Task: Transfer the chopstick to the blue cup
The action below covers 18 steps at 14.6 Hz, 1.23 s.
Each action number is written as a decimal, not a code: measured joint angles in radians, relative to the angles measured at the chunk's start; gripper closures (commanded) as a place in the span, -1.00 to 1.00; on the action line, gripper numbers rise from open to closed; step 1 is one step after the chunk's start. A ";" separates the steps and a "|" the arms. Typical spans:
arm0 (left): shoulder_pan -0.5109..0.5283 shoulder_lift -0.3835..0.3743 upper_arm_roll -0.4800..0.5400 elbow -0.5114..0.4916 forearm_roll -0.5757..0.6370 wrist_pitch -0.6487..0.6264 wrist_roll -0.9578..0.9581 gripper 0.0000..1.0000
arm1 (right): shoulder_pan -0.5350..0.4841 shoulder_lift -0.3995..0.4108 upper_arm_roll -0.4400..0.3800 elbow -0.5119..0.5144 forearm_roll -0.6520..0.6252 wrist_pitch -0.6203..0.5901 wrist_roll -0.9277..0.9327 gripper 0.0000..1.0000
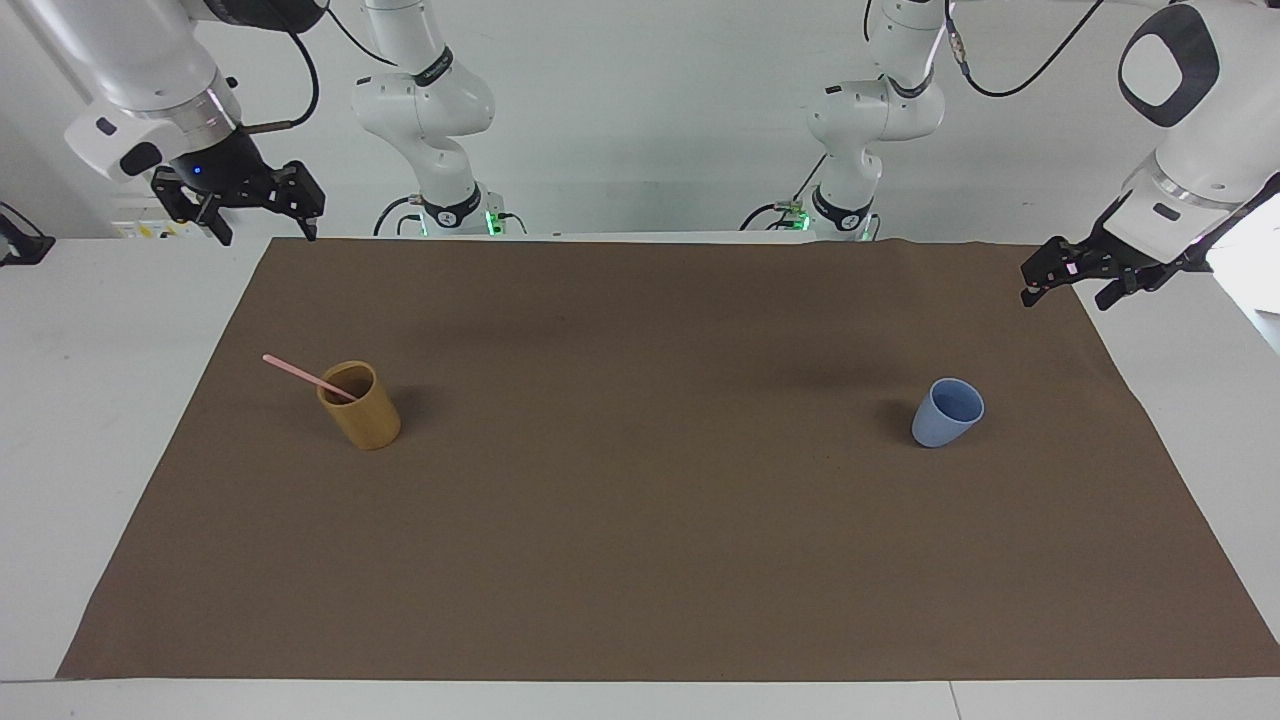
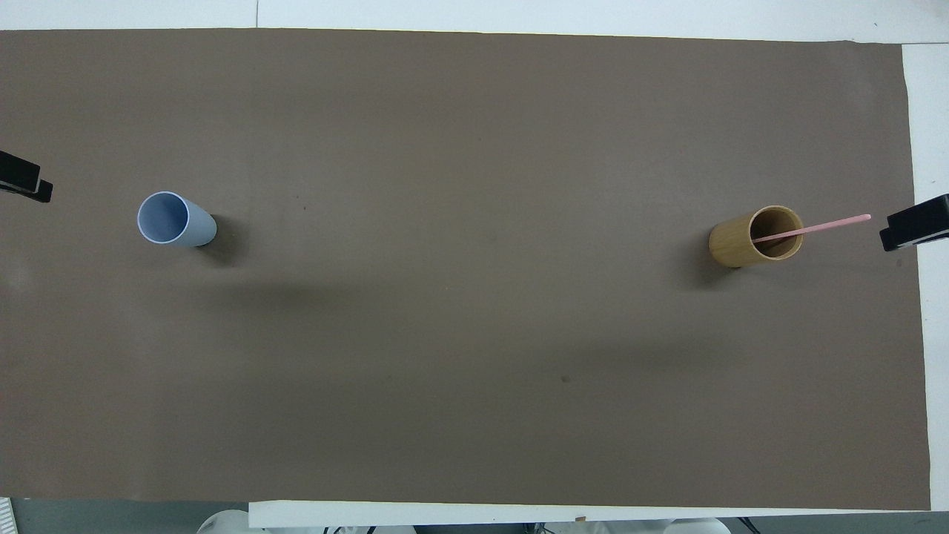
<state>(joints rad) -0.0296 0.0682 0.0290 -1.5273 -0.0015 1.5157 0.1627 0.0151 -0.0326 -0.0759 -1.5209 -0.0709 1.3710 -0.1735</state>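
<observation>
Nothing is under way yet: the stick [image 1: 308, 377] leans in the tan cup [image 1: 360, 405] at the right arm's end of the table [image 1: 60, 400], its free end poking out over the rim toward that end, and the blue cup [image 1: 947, 412] stands empty, well apart, at the left arm's end. Both arms wait, raised at the mat's [image 1: 640, 560] corners nearest the robots: the right claw [image 1: 262, 210] and the left claw [image 1: 1075, 275] are each spread and hold nothing. The first move likely falls to the left claw: come down to the blue cup and grip it. Overhead, only the claw tips show at the edges. The stick's lower end is hidden in the cup.
</observation>
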 measured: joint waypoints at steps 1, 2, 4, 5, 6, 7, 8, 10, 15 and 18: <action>0.000 -0.001 0.000 -0.001 0.000 0.000 0.000 -0.99 | 0.001 0.000 0.000 0.000 0.000 0.000 0.000 -1.00; 0.000 -0.003 0.000 -0.004 0.000 0.000 0.000 -0.99 | 0.001 0.000 0.000 0.000 0.000 0.000 0.000 -1.00; 0.000 -0.009 0.000 -0.008 0.000 0.000 0.000 -0.99 | 0.002 0.000 0.000 0.000 0.000 0.000 0.000 -1.00; 0.001 -0.012 0.001 -0.008 0.001 0.000 0.000 -0.99 | 0.002 0.000 0.000 0.000 0.000 0.000 0.000 -1.00; 0.006 -0.015 0.001 -0.008 0.002 0.000 0.000 -0.99 | 0.003 0.000 0.000 0.000 0.000 0.000 0.000 -1.00; 0.012 -0.017 0.001 -0.008 0.002 -0.001 0.000 -0.99 | 0.003 0.000 0.000 0.000 0.000 0.000 0.000 -1.00; 0.018 -0.019 0.001 -0.010 0.002 -0.003 0.000 -0.99 | 0.003 0.000 0.000 0.000 0.000 0.000 0.000 -1.00; 0.022 -0.025 0.001 -0.023 0.002 0.003 0.000 -0.99 | 0.003 0.000 0.000 0.000 0.000 0.000 0.000 -1.00; 0.019 -0.065 -0.009 -0.231 0.002 0.251 -0.098 -0.97 | 0.004 0.000 0.000 0.000 0.000 0.000 0.000 -1.00; 0.026 -0.036 -0.004 -0.364 0.002 0.424 -0.121 -0.97 | 0.005 0.000 0.001 0.000 0.000 0.000 0.000 -1.00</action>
<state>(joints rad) -0.0037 0.0326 0.0248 -1.8913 0.0002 1.9396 0.0420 0.0196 -0.0326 -0.0754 -1.5211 -0.0709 1.3710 -0.1735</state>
